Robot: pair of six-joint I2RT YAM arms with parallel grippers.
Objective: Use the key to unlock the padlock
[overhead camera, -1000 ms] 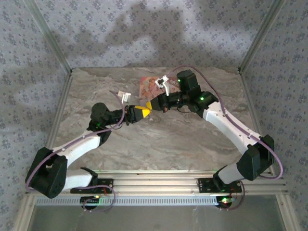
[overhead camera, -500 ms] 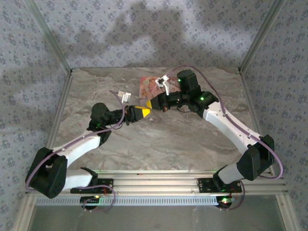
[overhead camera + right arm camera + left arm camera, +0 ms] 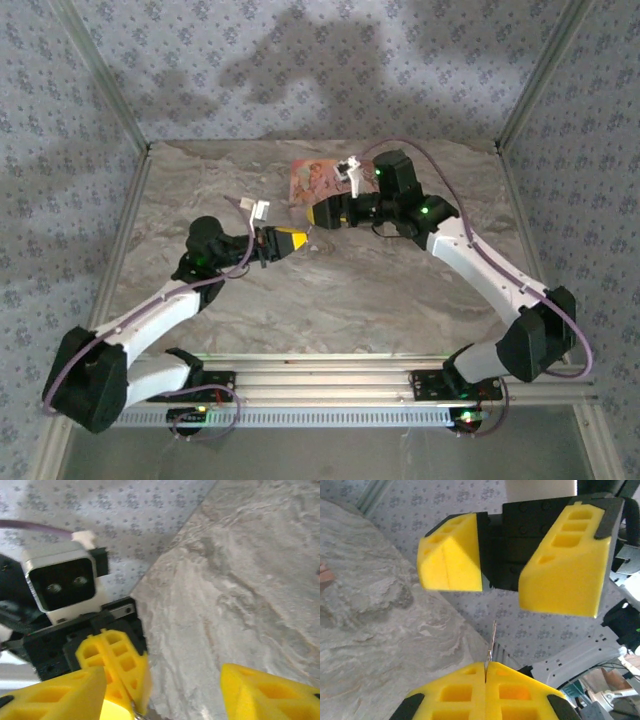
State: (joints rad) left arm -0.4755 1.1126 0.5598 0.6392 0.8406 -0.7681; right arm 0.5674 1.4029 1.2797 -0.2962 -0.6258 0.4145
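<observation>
Marble table (image 3: 400,290), 2 arms meeting mid-table toward the far side. Left gripper (image 3: 485,666): yellow fingers pressed flat together, pinching the key (image 3: 492,640), a thin metal blade seen edge-on that stands out of the seam between them. Its tip points at the right gripper (image 3: 165,680), which faces it close by. The right gripper's fingers are spread wide with bare table between them, nothing gripped. The 2 grippers sit tip to tip, near but apart in the top view. Pink box (image 3: 312,178), printed with a picture, lies flat on the table just behind the right gripper, toward the far edge. Cannot tell if it is open or what it holds. Padlock: too small to make out, position cannot be told.
</observation>
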